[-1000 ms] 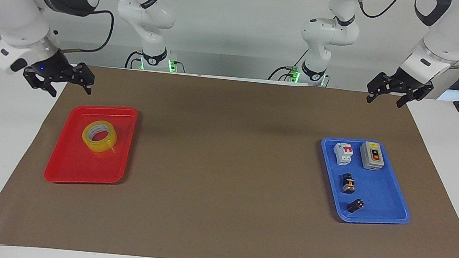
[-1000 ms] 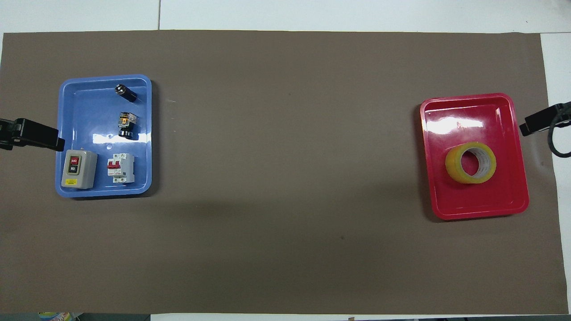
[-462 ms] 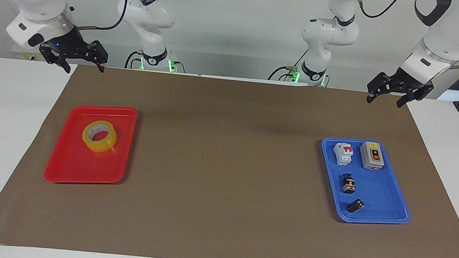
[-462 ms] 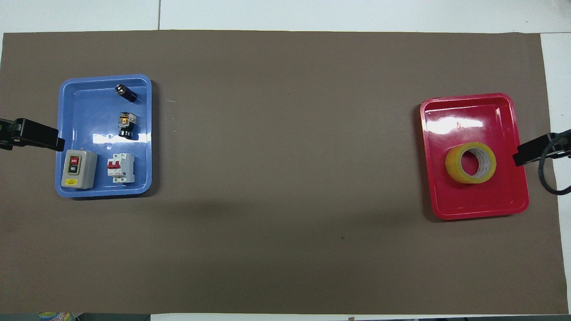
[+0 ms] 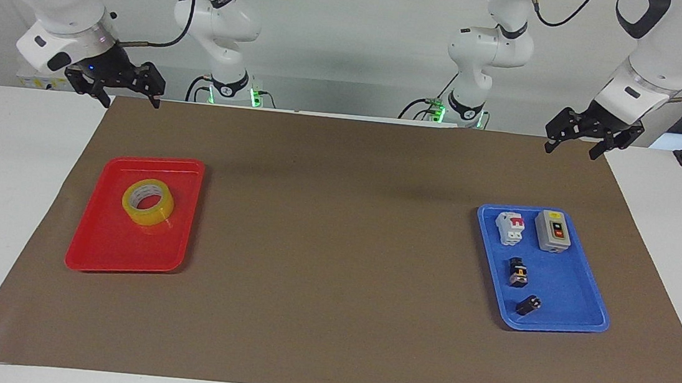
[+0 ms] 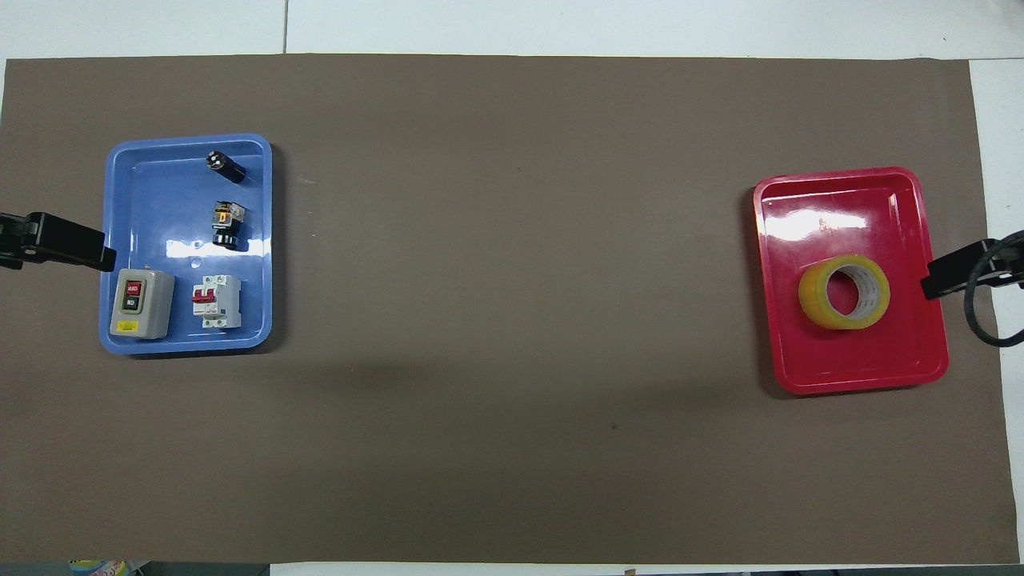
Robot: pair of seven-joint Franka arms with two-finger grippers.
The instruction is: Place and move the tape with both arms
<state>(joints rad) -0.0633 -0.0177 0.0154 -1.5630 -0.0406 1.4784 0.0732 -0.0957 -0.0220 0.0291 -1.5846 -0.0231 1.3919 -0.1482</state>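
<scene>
The tape (image 5: 154, 216), a wide yellowish roll with a white printed core, lies flat in the red tray (image 5: 116, 251) at the right arm's end of the table. It also shows in the overhead view (image 6: 812, 298), in the part of the red tray (image 6: 856, 360) nearer to the robots. My right gripper (image 5: 129, 101) is open and empty, raised clear of the tape; in the overhead view its tip (image 6: 952, 272) sits by the tray's outer rim. My left gripper (image 5: 570, 150) is open and empty and waits raised by the blue tray (image 5: 563, 288); it also shows in the overhead view (image 6: 72, 248).
The blue tray (image 6: 160, 200) at the left arm's end holds a grey switch box (image 6: 142, 304), a white breaker with a red lever (image 6: 216, 302) and two small black parts (image 6: 226, 226). A brown mat (image 6: 512, 320) covers the table between the trays.
My right gripper has risen and drawn back toward the robots, away from the red tray's corner. The tape and the left arm have not moved.
</scene>
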